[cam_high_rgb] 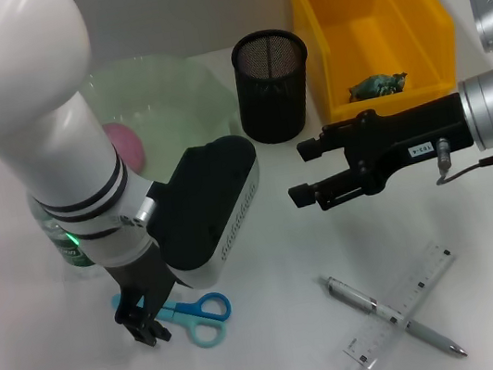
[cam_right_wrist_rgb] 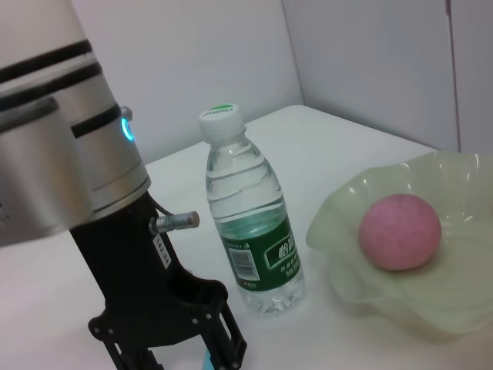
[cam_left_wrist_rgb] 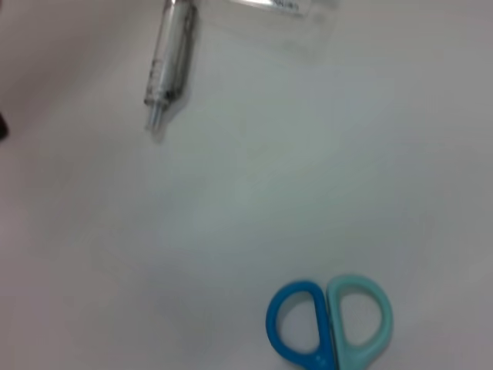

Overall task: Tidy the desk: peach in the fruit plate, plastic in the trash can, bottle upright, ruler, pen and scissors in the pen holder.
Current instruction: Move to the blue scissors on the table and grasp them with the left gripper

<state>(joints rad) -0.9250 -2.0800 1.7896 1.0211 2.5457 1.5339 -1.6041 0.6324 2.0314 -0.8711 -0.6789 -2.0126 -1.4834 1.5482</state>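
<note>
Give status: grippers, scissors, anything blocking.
Left gripper down at scissors, grip not confirmed. Right gripper open, empty, hovering by pen holder. Pen and ruler crossed, clear of scissors.

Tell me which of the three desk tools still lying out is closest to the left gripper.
The scissors: the left gripper is right at their blades. The pen and ruler lie crossed, farther toward the robot's right.
</note>
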